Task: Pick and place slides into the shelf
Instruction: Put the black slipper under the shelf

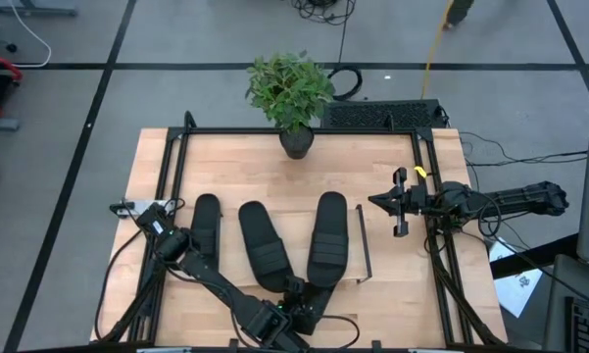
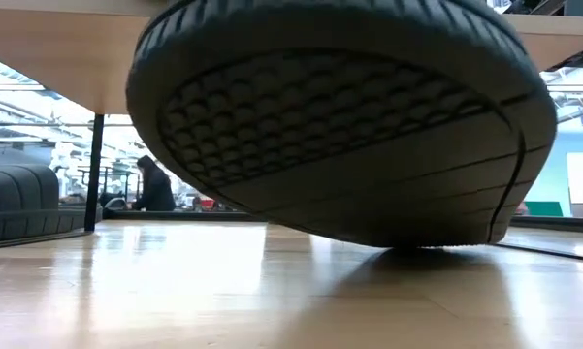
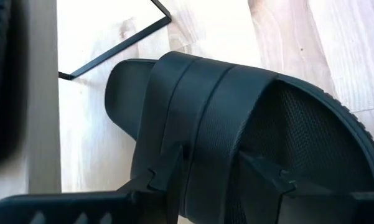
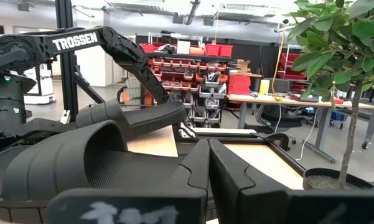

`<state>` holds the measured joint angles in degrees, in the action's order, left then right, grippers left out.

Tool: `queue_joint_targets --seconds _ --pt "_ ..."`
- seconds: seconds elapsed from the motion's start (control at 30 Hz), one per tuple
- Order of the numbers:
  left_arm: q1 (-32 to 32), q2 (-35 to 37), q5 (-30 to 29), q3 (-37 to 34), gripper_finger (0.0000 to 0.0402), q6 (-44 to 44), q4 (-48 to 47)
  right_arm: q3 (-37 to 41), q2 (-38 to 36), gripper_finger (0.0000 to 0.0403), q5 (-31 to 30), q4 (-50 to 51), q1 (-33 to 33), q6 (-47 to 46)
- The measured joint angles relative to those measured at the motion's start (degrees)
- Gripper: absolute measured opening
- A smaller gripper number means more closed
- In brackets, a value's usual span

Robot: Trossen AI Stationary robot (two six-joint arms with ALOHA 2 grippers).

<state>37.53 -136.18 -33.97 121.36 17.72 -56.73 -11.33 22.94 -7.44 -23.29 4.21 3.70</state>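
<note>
Three black slides lie side by side, heels toward the far edge: left [image 1: 206,227], middle [image 1: 262,245] and right [image 1: 328,235]. The right slide [image 3: 236,118] has its heel end on the shelf's pale board [image 3: 112,37], beside a thin black wire end frame [image 1: 364,245]. In the low view a fourth slide's sole [image 2: 340,116] is tilted, with one spot on the tabletop. My left gripper [image 1: 299,297] is at this fourth slide, open, with its fingers on either side of the ribbed strap's rear part [image 3: 218,165]. My right gripper [image 1: 402,201] waits shut at the table's right side. My left gripper reaches the fourth slide from the near side, slanting down. Its open fingertips [image 3: 168,171] stand at the strap's rear part [image 3: 205,149]. I cannot tell whether they touch it.
A potted plant [image 1: 292,98] stands at the far edge, in the middle. Black frame bars [image 1: 171,176] run along the table's sides. Bare wood lies between the slides and the plant. A person [image 2: 155,184] is in the room beyond the table.
</note>
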Motion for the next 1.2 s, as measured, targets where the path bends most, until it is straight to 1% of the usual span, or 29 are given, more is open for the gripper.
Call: queue_joint_targets --seconds 0.1,0.6,0.77,1.0,1.2 --pt "-0.08 0.04 1.41 0.0 0.0131 -0.03 0.0 0.0 0.0 0.0 0.02 0.0 0.0 0.0" --pt "0.01 0.04 2.19 0.0 0.0131 -0.66 -0.05 0.0 0.0 0.0 0.02 0.0 0.0 0.0" --pt "-0.01 0.48 4.17 0.02 0.0132 0.69 -0.01 0.0 0.02 0.0 0.02 0.0 0.02 0.0" --pt "0.02 0.9 4.6 0.04 0.0132 1.74 0.07 0.0 0.02 0.0 0.02 0.01 0.0 -0.01" --pt "1.08 1.15 6.07 0.02 0.0132 -3.37 -0.1 0.0 0.02 0.0 0.02 0.02 0.01 -0.01"
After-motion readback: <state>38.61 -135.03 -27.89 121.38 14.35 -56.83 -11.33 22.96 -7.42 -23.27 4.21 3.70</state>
